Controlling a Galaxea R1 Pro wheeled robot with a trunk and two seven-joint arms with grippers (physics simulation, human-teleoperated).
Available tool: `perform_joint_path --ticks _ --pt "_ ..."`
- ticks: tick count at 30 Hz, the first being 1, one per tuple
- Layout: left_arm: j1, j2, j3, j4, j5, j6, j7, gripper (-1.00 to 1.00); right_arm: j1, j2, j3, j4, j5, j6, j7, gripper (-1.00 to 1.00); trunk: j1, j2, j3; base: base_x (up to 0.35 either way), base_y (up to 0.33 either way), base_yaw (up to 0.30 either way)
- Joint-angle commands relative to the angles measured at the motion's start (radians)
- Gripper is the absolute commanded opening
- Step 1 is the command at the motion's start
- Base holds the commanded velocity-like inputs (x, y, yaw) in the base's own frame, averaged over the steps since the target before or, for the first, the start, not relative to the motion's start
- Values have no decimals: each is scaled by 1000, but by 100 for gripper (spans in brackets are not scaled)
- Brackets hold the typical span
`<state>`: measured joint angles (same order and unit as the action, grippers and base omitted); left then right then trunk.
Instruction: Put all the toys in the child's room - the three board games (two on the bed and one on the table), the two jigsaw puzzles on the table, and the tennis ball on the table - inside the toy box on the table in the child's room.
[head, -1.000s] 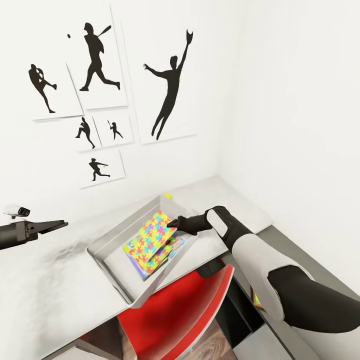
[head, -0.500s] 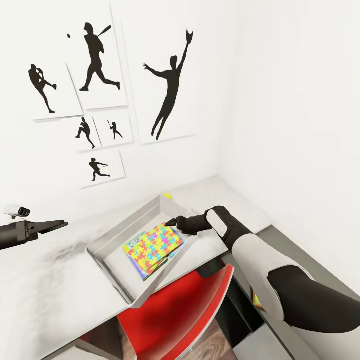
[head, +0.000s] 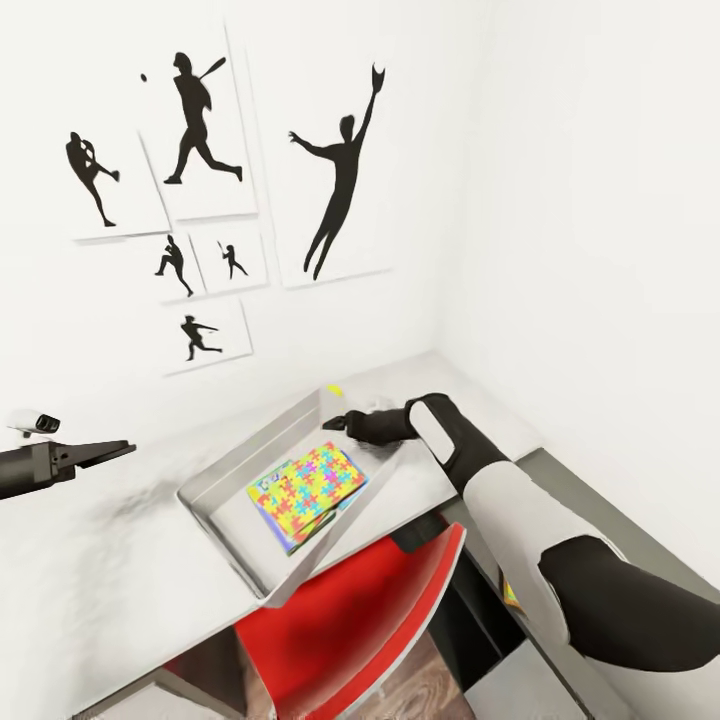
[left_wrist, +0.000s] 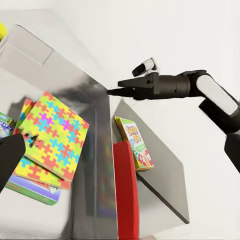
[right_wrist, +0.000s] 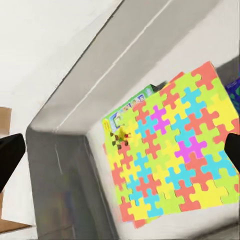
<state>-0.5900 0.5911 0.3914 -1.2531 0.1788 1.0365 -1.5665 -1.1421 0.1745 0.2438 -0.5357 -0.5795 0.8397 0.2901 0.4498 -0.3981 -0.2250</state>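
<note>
The right pincer (head: 338, 422) hangs above the far side of the toy box (head: 228, 472), its fingers apart and empty; the right wrist view looks straight down between them onto the jigsaw puzzle (right_wrist: 172, 165). That puzzle lies flat inside the box, on top of other colourful boxes whose edges peek out beneath it. To finish this step cleanly, the arm should lift straight up, clear of the flared wall, before swinging away, so that a finger does not catch the rim and drag the bin.

Nearest the robot, a red chair (head: 345, 625) is tucked under the front edge of the counter (head: 90, 570). The Skip-Bo board game (left_wrist: 135, 145) lies on the lower dark section at the counter's right end, beside the chair; I judge it the next toy to fetch, and the chair back may crowd the reach. The left pincer (head: 115, 450) hovers over the counter's left part, well apart from the box; its fingers are spread apart, holding nothing. A small yellow object (head: 334, 391) shows just beyond the box's far corner. Behind, the wall carries black baseball silhouettes (head: 200, 115).
</note>
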Motion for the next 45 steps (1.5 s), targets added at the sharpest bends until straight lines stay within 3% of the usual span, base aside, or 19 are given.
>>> perform_joint_path --ticks 1,4,8,12,16,19,25,29,34,45 --pt "-1 1 0 0 -1 11 -4 100 0 0 3 -23 8 3 7 100 0 -2 -1 -195 0 -47" --pt "0 2 0 0 -1 11 -4 100 7 0 6 -113 1 7 10 100 0 -2 4 -214 0 -81" --pt "5 2 3 1 -1 11 -4 100 62 0 1 -238 -5 10 24 100 0 -2 10 -231 -1 -130" --pt "8 3 6 1 -1 11 -4 100 116 -41 -20 -327 -8 9 53 100 0 -2 16 -213 -44 -171" --pt "11 4 8 2 -3 11 -4 100 172 -77 -71 -381 -8 8 95 100 0 -2 22 -87 -46 -193" --pt "26 4 10 2 -4 10 -4 100 229 -102 -131 -418 -8 5 137 100 0 -2 26 -32 -17 -198" --pt "58 15 14 2 0 9 -4 100 407 -150 -280 -546 -7 -2 279 100 0 -2 34 -9 -5 -201" --pt "62 26 15 -1 1 8 -4 100 511 -161 -357 -634 -7 -4 362 100 0 -2 40 -2 -1 -202" --pt "63 34 15 -13 2 9 -4 100 617 -165 -423 -741 -7 -6 431 100 0 -2 47 -1 0 -202" --pt "64 38 17 -34 2 11 -4 100 792 -167 -527 -876 -6 -34 532 100 0 -2 62 0 0 -202"
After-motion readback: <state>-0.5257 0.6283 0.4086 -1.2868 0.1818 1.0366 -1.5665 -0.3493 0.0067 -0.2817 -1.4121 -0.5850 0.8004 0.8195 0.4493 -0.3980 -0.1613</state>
